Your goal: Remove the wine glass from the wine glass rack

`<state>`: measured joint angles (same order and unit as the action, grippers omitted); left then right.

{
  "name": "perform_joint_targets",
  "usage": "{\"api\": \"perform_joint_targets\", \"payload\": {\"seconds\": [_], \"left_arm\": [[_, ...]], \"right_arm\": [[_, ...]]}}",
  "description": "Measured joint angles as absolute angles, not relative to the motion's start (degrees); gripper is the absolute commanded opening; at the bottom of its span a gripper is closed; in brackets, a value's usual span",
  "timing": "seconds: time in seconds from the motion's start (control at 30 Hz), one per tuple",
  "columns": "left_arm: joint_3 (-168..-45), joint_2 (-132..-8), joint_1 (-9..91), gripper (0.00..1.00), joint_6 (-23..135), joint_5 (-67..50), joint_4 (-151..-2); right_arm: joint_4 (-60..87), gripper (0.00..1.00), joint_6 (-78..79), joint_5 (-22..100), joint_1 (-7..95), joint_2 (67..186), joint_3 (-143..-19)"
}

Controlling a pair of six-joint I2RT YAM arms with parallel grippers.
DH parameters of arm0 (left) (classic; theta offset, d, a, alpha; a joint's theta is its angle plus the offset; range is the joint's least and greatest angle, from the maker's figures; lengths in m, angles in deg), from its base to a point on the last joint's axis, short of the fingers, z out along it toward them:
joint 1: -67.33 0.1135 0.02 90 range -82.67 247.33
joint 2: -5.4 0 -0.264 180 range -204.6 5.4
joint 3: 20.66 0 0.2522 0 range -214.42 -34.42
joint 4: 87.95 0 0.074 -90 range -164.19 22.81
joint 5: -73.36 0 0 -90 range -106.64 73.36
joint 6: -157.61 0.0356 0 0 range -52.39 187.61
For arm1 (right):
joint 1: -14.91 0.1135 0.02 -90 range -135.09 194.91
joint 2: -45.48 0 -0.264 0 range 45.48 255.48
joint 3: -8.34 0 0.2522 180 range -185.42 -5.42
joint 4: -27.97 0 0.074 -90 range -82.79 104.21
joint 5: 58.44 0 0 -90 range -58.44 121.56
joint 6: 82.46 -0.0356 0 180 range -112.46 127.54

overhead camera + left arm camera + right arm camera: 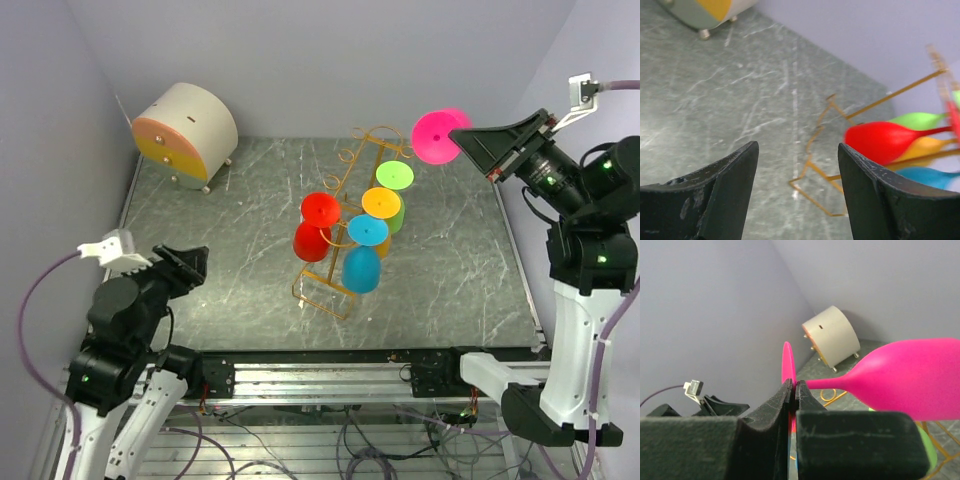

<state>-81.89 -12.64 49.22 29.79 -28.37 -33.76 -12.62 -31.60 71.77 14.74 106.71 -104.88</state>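
The right claw [793, 390] pinched the pink wine glass [910, 377] by its stem to hold it clear of the wine glass rack [362, 137]; the left claw [797, 150] gaped open.

The right wrist view's right edge cuts off the pink wine glass [910, 380].

bare tabletop [210, 250] left of wine glass rack [350, 158], cabinet [185, 135] far-left
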Motion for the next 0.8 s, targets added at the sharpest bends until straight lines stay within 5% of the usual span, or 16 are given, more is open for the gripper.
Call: {"api": "perform_joint_targets", "payload": {"seconds": [0.33,0.8], "left_arm": [[-104.3,-9.1,49.2,0.71,17.9,-19.7,-24.8],[-119.6,-8.6,52.8,0.70,14.4,-12.3,-13.1]], "right_arm": [[-11.2,0.00,-35.1,82.6,14.8,106.3,-111.7],[18.1,0.00,-59.8,94.1,14.9,113.8,-115.2]]}}
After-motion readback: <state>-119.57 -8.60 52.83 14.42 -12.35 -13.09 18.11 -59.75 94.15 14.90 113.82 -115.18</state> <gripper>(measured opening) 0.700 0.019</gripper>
